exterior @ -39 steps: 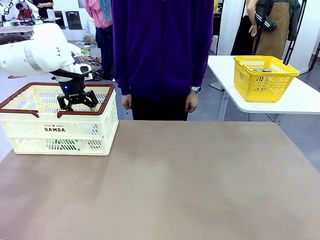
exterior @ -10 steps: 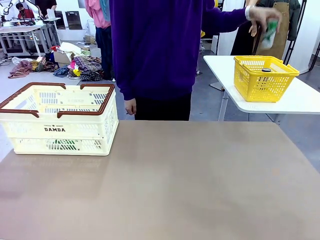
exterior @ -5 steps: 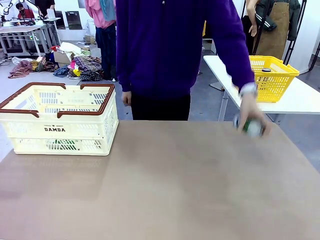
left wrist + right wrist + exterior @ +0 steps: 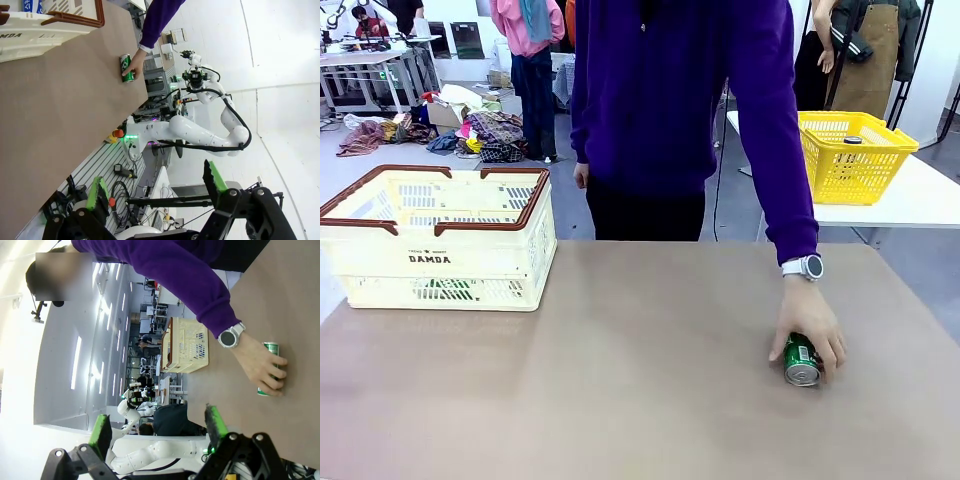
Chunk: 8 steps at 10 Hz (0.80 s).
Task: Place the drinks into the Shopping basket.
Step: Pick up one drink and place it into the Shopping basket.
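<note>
Front view, person's hand [image 4: 807, 325] on grn can [image 4: 801, 363]

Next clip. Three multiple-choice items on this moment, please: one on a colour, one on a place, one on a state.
1. What colour is the Shopping basket rim? A blue; B brown; C black.
2. Where is the green can? A in the Shopping basket; B on the floor; C on the table under the person's hand.
3. The right gripper is: A open and empty; B shut on the green can; C shut and empty.

Answers: B, a brown band tops the cream walls. C, the hand rests on the can, which lies on the tabletop. A, its green-padded fingers stand apart with nothing between them.
</note>
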Motion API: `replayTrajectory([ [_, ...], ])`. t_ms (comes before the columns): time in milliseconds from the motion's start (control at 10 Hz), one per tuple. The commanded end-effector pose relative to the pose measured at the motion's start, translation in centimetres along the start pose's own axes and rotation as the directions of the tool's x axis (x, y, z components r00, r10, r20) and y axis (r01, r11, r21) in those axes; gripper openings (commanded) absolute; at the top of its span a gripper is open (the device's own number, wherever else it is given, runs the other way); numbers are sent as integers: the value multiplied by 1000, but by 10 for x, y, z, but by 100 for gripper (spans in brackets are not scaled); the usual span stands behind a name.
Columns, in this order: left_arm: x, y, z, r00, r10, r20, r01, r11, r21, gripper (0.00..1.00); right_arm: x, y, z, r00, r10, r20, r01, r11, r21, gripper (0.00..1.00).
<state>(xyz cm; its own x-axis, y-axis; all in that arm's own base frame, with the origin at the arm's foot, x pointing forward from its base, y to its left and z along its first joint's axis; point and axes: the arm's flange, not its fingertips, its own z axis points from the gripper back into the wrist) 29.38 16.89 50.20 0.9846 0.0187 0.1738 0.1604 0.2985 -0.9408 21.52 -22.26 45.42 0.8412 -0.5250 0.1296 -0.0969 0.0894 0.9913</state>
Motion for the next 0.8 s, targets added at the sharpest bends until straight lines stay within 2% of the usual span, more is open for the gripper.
replayTrajectory([
  [0,-3,0,-2,1000,-1,-3,1,1000,3,100,2,5,0,1000,-1,9,1,1000,21,100],
  [600,-3,0,-2,1000,-1,-3,1,1000,3,100,0,0,0,1000,0,0,0,1000,0,100],
  [700,-3,0,-2,1000,-1,-3,1,1000,3,100,7,15,-27,997,4,-77,-9,998,-67,100],
])
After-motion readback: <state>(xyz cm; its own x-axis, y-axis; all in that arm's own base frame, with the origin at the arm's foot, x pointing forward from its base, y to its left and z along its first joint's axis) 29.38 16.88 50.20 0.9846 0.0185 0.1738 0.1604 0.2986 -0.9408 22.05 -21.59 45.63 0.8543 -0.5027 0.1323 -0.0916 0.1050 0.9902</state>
